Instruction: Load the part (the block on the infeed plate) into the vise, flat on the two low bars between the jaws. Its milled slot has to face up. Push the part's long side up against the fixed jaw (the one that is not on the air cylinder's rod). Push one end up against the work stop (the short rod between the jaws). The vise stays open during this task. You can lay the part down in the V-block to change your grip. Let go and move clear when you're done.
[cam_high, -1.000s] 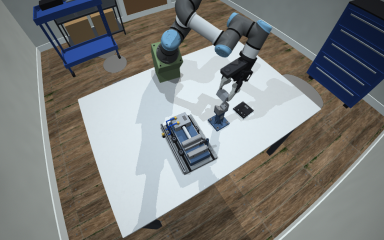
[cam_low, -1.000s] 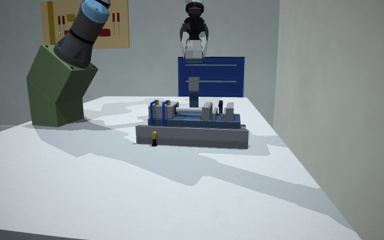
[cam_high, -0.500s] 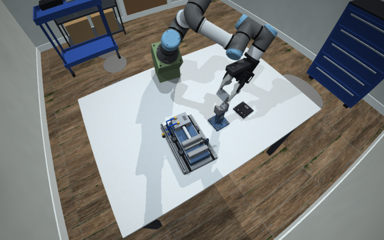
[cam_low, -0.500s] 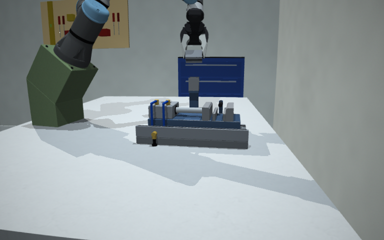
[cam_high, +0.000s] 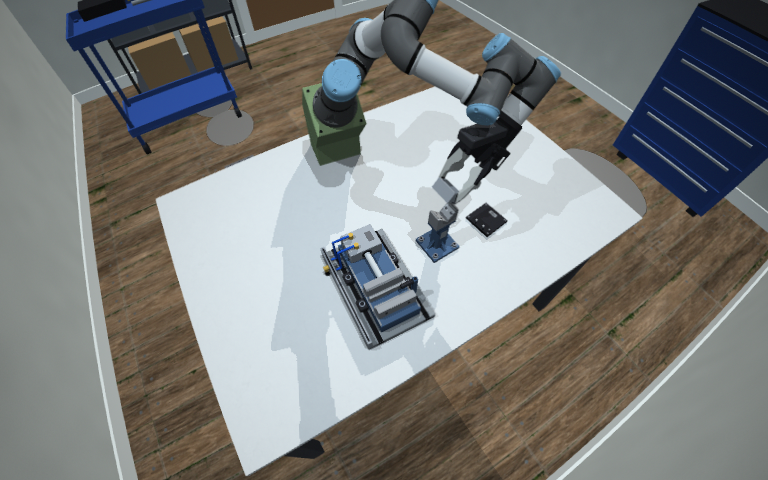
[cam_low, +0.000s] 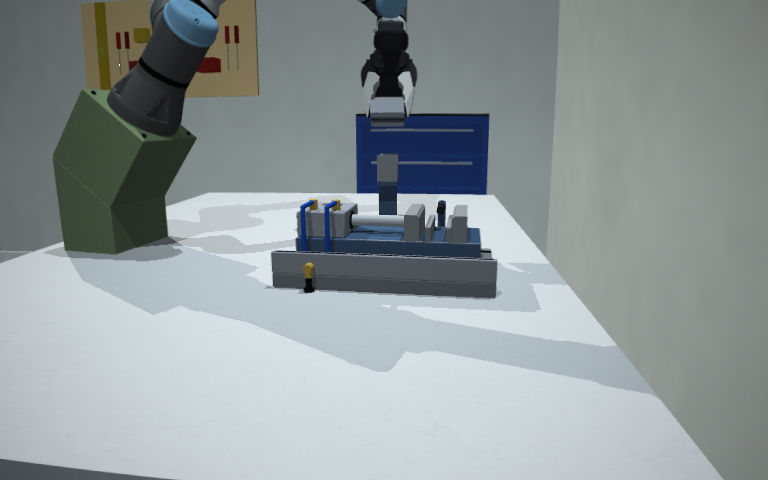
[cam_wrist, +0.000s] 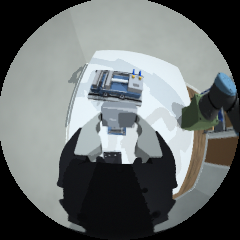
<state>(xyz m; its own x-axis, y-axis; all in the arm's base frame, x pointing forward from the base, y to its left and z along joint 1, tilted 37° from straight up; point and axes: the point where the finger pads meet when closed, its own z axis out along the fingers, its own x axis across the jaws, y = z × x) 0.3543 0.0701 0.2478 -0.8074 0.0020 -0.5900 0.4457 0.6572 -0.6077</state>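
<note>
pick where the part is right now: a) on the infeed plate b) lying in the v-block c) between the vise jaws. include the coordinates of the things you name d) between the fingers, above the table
D: the fingers (cam_high: 468, 176) (cam_low: 388, 101) are shut on the part (cam_high: 445, 190) (cam_low: 387, 107) (cam_wrist: 119, 115), which hangs in the air above the V-block (cam_high: 434, 219) (cam_low: 387, 168).

The part (cam_high: 445, 190) (cam_low: 387, 106) (cam_wrist: 119, 115) looks like smooth, matt grey metal; the floor (cam_high: 169, 362), rough-grained wood.

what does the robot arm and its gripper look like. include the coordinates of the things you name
The jointed arm (cam_high: 447, 73) has dark grey joint housings, smooth white tubes and light blue round caps. The black two-jaw gripper (cam_high: 459, 189) (cam_low: 388, 106) (cam_wrist: 118, 113) has pale grey, plate-like fingers.
</note>
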